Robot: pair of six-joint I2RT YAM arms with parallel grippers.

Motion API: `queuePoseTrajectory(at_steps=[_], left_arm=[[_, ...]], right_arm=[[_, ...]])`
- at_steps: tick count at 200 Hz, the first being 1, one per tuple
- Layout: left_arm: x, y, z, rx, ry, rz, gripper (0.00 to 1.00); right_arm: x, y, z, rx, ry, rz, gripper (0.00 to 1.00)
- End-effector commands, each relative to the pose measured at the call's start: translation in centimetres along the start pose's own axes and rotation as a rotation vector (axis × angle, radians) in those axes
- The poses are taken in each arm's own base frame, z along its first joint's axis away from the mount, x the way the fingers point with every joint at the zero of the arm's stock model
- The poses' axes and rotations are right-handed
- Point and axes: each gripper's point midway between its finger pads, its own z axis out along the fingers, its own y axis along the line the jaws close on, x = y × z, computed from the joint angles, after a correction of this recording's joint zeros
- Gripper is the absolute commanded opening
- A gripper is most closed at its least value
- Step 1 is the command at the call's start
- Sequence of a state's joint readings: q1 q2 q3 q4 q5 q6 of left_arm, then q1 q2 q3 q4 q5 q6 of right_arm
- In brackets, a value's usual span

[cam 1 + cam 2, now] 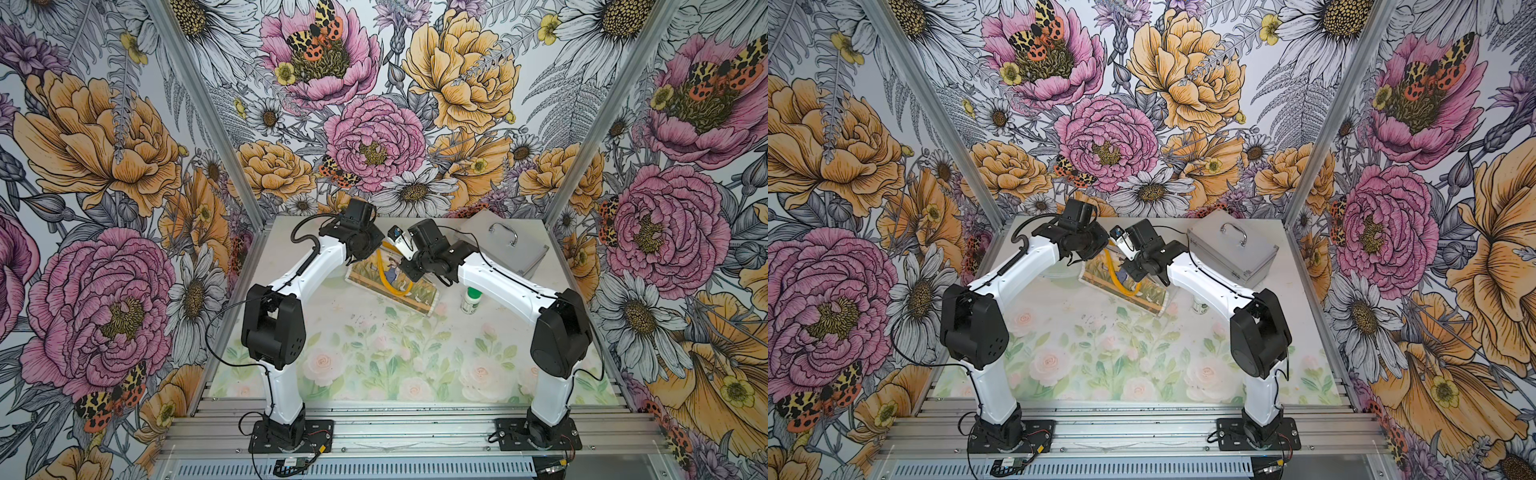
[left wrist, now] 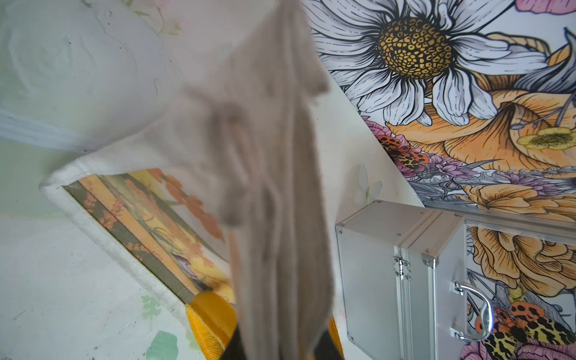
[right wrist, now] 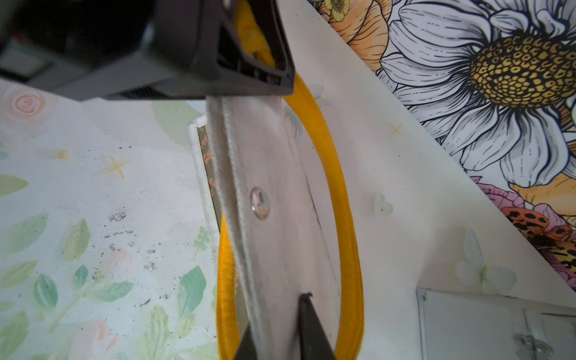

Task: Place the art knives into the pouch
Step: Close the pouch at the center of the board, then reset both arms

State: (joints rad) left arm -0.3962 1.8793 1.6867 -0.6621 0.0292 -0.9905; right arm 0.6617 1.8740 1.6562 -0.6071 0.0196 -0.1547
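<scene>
The pouch (image 1: 415, 297) (image 1: 1142, 297) lies at the back middle of the table, its printed picture facing up and its yellow loop handles on top. My left gripper (image 1: 376, 254) (image 2: 280, 349) is shut on the pouch's pale upper rim, which rises blurred from the printed face (image 2: 149, 212). My right gripper (image 1: 409, 270) (image 3: 280, 336) is shut on the same rim a little further along; the white wall (image 3: 280, 174) with a snap stud runs between its fingers (image 3: 311, 327), and a yellow handle (image 3: 343, 218) loops around it. The art knife is out of view.
A silver metal case (image 1: 507, 245) (image 1: 1233, 249) (image 2: 389, 274) with a handle stands at the back right, close to the right arm. A small white bottle with a green cap (image 1: 472, 300) (image 1: 1199, 306) stands just right of the pouch. Flowered walls enclose the table.
</scene>
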Motion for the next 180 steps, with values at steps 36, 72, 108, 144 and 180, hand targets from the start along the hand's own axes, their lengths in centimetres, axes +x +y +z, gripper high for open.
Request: queuePoseTrajectory(at_steps=[36,72,108,144,180], left_arm=[[-0.3,-2.2,-1.6,0.080,0.003,0.032,0.00],[-0.1,-2.4,-2.2,0.094,-0.006,0.015,0.00],[-0.2,-2.5,-3.5,0.116,-0.021,0.014,0.49],[-1.0,-2.8,-4.8,0.128,-0.059,0.045,0.82],[-2.2,-2.5,-5.9,0.139,-0.082,0.039,0.88]], right_arm=[[-1.5,-0.9,-1.0,0.041,-0.066,0.010,0.00],[-2.5,-2.6,-0.6,0.084,-0.076,-0.003,0.00],[-3.6,-3.3,-1.0,0.087,-0.103,-0.009,0.16],[-4.3,-3.0,-2.3,0.050,-0.140,-0.017,0.40],[-5.1,-3.0,-4.0,0.026,-0.180,-0.008,0.57]])
